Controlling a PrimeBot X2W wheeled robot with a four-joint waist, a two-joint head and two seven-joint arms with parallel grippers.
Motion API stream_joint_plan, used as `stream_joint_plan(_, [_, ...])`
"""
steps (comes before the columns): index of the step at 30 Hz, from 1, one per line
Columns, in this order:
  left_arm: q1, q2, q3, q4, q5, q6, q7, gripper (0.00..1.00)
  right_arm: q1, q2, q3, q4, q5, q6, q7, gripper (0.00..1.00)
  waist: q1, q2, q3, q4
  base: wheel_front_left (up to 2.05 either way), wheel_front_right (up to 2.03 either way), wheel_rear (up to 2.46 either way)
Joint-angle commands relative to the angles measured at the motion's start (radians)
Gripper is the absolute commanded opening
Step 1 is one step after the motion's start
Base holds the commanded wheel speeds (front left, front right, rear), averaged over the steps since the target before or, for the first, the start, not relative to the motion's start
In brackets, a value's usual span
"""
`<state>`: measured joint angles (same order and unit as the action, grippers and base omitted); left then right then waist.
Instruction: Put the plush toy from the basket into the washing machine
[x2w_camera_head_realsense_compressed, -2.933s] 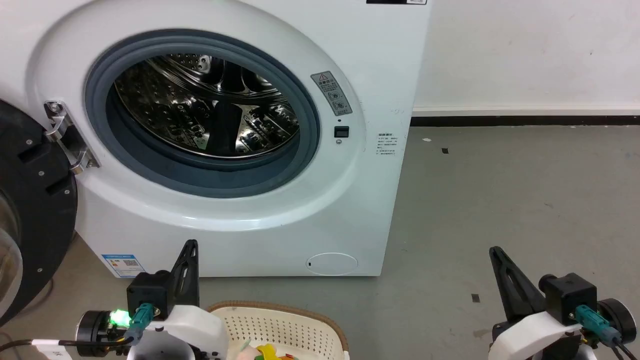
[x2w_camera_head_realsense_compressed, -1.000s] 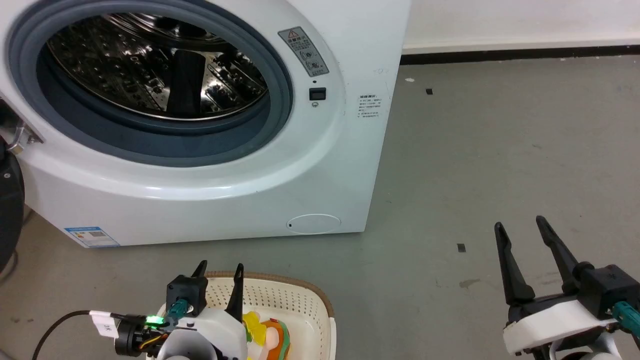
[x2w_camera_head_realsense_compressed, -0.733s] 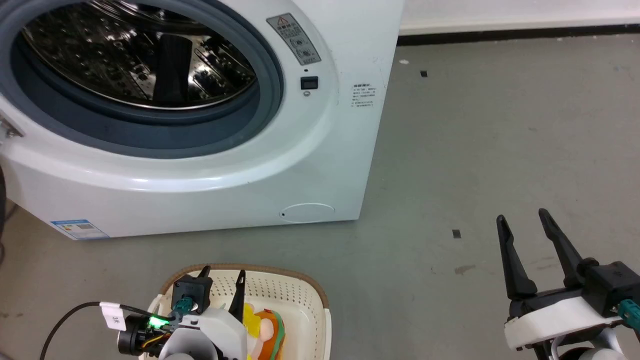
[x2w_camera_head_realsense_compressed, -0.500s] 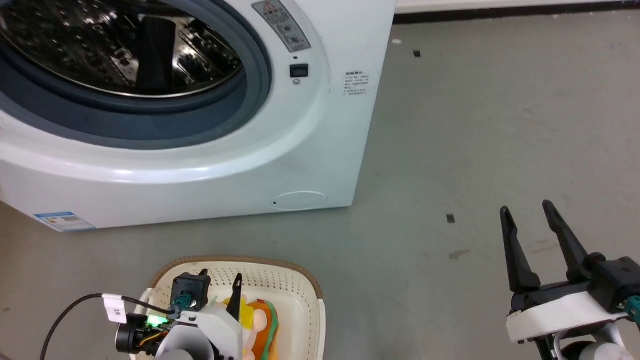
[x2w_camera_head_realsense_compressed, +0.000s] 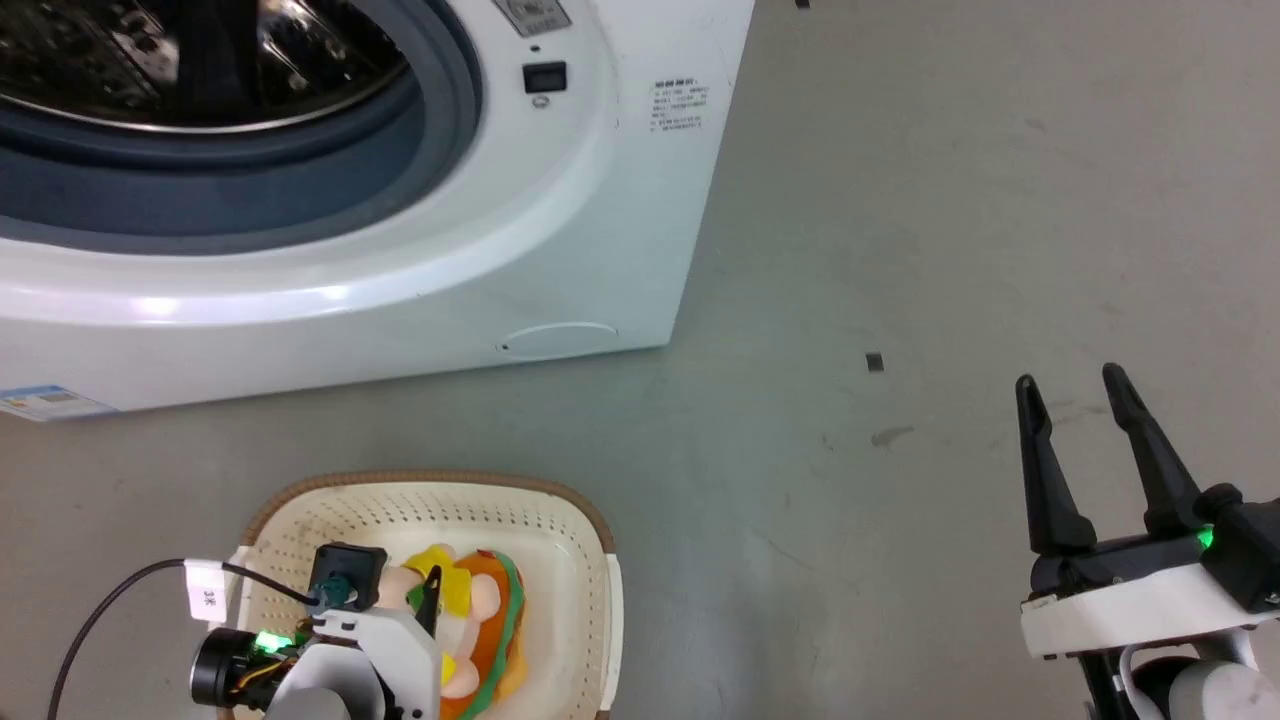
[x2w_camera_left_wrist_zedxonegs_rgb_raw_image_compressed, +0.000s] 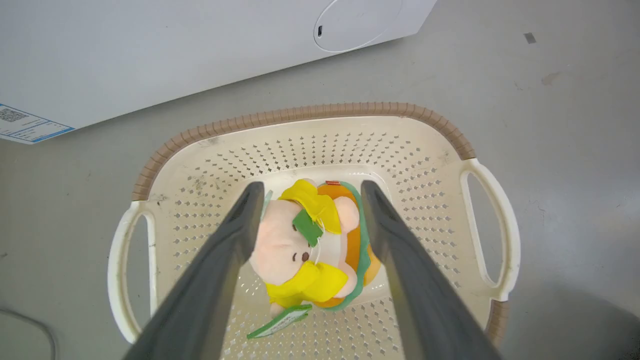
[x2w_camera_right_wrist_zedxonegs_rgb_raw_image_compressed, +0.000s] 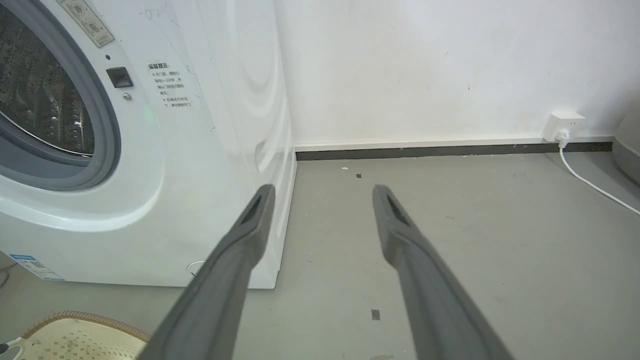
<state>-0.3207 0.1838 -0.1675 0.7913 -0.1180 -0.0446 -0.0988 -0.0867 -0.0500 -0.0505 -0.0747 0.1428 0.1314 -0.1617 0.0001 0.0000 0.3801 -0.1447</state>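
left tool (x2w_camera_left_wrist_zedxonegs_rgb_raw_image_compressed: 311, 184) agape astride the plush toy (x2w_camera_left_wrist_zedxonegs_rgb_raw_image_compressed: 285, 245) in the basket (x2w_camera_left_wrist_zedxonegs_rgb_raw_image_compressed: 325, 107), perhaps touching it; right tool (x2w_camera_head_realsense_compressed: 1068, 375) likewise agape

Two long, tapering dark fingers are noted on the left gripper (x2w_camera_left_wrist_zedxonegs_rgb_raw_image_compressed: 311, 186) and on the right gripper (x2w_camera_head_realsense_compressed: 1069, 377). A narrow slot is seen near each right fingertip. Each wrist is cased in a rounded white housing (x2w_camera_head_realsense_compressed: 1130, 605) topped by a black block (x2w_camera_head_realsense_compressed: 345, 572). A teal plug (x2w_camera_head_realsense_compressed: 335, 597) is fitted to the left block. A black cable (x2w_camera_head_realsense_compressed: 150, 570) carrying a white tag (x2w_camera_head_realsense_compressed: 207, 597) with dark characters is recorded. A green light (x2w_camera_head_realsense_compressed: 265, 640) is lit at each wrist.
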Motion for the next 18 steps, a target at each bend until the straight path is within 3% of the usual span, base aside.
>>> stream_joint_plan(1, [-0.029, 0.01, -0.005, 0.026, -0.009, -0.005, -0.004, 1.0, -0.02, 0.0, 0.001, -0.008, 0.007, 0.0, -0.011, 1.0, -0.0001, 0.0, 0.025, -0.01, 0.0, 0.0, 0.0])
stream_joint_plan(7, [-0.075, 0.034, -0.016, 0.098, -0.028, -0.011, -0.004, 1.0, -0.034, 0.0, -0.01, -0.021, 0.021, -0.001, -0.023, 1.0, -0.0001, 0.0, 0.094, -0.026, 0.0, 0.0, 0.0])
stream_joint_plan(12, [-0.113, 0.066, -0.048, 0.157, -0.014, 0.023, 0.005, 1.0, -0.05, 0.0, -0.027, -0.031, 0.036, -0.001, -0.034, 1.0, -0.0001, 0.0, 0.147, -0.037, 0.0, 0.0, 0.0])
stream_joint_plan(18, [-0.158, 0.086, -0.072, 0.223, -0.029, -0.014, 0.016, 1.0, -0.075, 0.0, -0.041, -0.046, 0.052, -0.001, -0.046, 1.0, -0.0001, 0.0, 0.209, -0.053, 0.0, 0.0, 0.0])
